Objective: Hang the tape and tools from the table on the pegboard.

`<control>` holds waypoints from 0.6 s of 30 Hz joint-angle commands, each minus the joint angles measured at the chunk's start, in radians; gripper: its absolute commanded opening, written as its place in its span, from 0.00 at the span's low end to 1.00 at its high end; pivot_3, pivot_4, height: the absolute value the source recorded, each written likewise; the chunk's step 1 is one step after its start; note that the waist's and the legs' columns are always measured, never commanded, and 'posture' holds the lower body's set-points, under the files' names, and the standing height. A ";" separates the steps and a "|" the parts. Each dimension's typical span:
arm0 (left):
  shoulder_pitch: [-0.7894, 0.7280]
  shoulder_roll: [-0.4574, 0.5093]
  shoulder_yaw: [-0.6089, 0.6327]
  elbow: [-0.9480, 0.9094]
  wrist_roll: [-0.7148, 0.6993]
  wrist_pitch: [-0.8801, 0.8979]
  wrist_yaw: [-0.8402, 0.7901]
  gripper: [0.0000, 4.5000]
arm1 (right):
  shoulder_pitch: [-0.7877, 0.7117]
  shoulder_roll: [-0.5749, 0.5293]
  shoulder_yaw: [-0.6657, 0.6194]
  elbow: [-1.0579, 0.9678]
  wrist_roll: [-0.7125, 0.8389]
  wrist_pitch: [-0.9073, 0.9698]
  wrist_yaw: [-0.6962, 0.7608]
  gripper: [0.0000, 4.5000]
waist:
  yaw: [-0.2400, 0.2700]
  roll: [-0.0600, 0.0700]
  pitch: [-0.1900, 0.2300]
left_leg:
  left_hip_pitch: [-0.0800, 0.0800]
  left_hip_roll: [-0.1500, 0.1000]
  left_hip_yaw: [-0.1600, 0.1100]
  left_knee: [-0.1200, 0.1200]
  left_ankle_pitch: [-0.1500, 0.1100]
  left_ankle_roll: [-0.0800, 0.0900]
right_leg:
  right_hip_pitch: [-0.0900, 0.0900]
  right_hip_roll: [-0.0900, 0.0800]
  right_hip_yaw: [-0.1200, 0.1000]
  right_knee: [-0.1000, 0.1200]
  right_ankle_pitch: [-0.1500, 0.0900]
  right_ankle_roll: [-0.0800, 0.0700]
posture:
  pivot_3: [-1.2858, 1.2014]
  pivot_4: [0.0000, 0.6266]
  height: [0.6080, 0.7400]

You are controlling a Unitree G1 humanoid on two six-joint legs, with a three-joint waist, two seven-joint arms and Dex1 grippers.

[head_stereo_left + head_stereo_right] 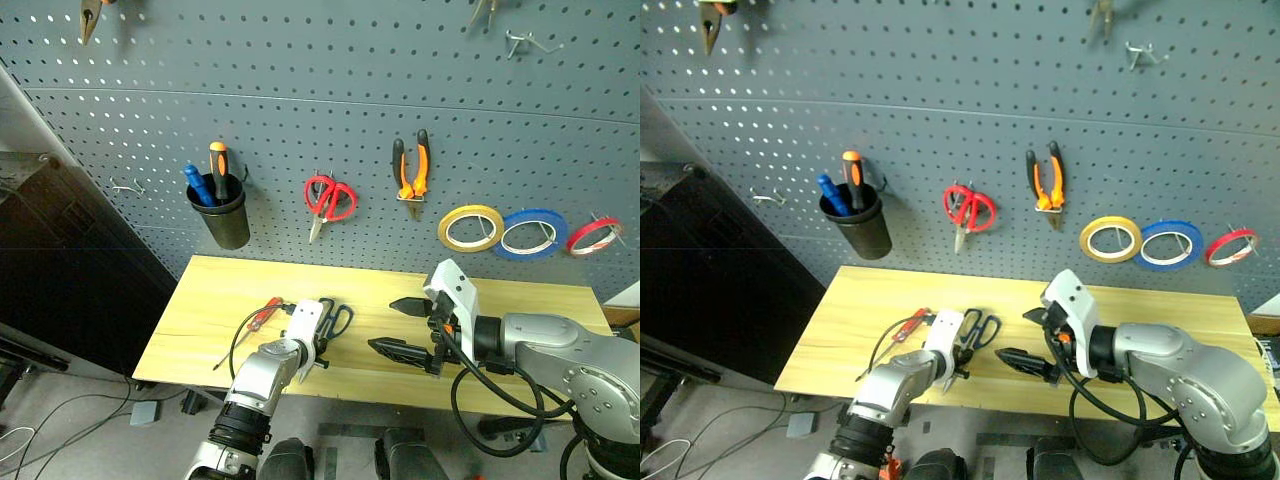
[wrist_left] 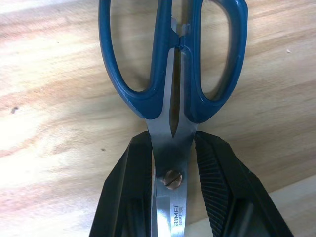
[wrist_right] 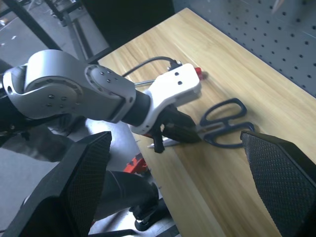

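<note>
The dark blue-handled scissors point(image 2: 173, 74) lie flat on the light wood table point(image 1: 215, 285), near its front edge. My left gripper point(image 2: 173, 148) is shut on their blades just past the pivot screw, one black finger pressed to each side. A slim red-handled screwdriver point(image 1: 262, 315) lies on the table just left of that hand. My right gripper point(image 1: 385, 325) hovers open and empty over the table, right of the scissors. On the pegboard point(image 1: 300, 100) hang the orange-and-black pliers point(image 1: 411, 175) and the yellow tape point(image 1: 470, 228).
Red-handled scissors point(image 1: 328, 198), a blue tape roll point(image 1: 532, 233) and a red tape roll point(image 1: 592, 235) also hang on the board. A black cup point(image 1: 222, 215) holding screwdrivers hangs at the left. A black cable runs along my left arm.
</note>
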 commanded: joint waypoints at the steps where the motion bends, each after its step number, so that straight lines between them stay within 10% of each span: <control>1: 0.007 0.026 0.007 -0.045 -0.005 -0.054 -0.037 0.23 | 0.002 -0.014 -0.028 -0.026 0.007 -0.034 -0.019 1.00 | -0.001 0.000 0.000 | 0.000 0.000 0.000 0.000 0.000 0.000 | 0.000 0.000 0.000 0.000 0.000 0.000 | 0.48 0.30 1.00; 9: 0.076 0.168 0.030 -0.178 -0.021 -0.283 -0.176 0.22 | 0.036 -0.047 -0.024 -0.052 -0.075 -0.157 -0.057 1.00 | -0.001 -0.001 0.005 | -0.002 0.001 0.000 -0.001 0.000 0.000 | -0.002 0.000 0.000 -0.002 0.000 0.000 | 0.48 0.30 1.00; 13: 0.130 0.242 0.052 -0.222 -0.013 -0.532 -0.245 0.00 | 0.074 -0.079 -0.020 -0.077 -0.125 -0.252 -0.046 1.00 | 0.000 0.000 0.005 | -0.002 0.002 0.000 -0.003 0.000 -0.001 | -0.002 -0.001 -0.001 -0.004 0.000 0.000 | 0.48 0.30 1.00; 18: 0.230 0.288 0.119 -0.320 -0.041 -0.767 -0.298 0.00 | 0.112 -0.090 -0.097 -0.096 -0.043 -0.296 0.007 1.00 | 0.001 0.000 0.006 | -0.003 0.002 0.000 -0.004 0.000 -0.001 | -0.002 -0.002 -0.001 -0.007 0.000 0.000 | 0.49 0.29 1.00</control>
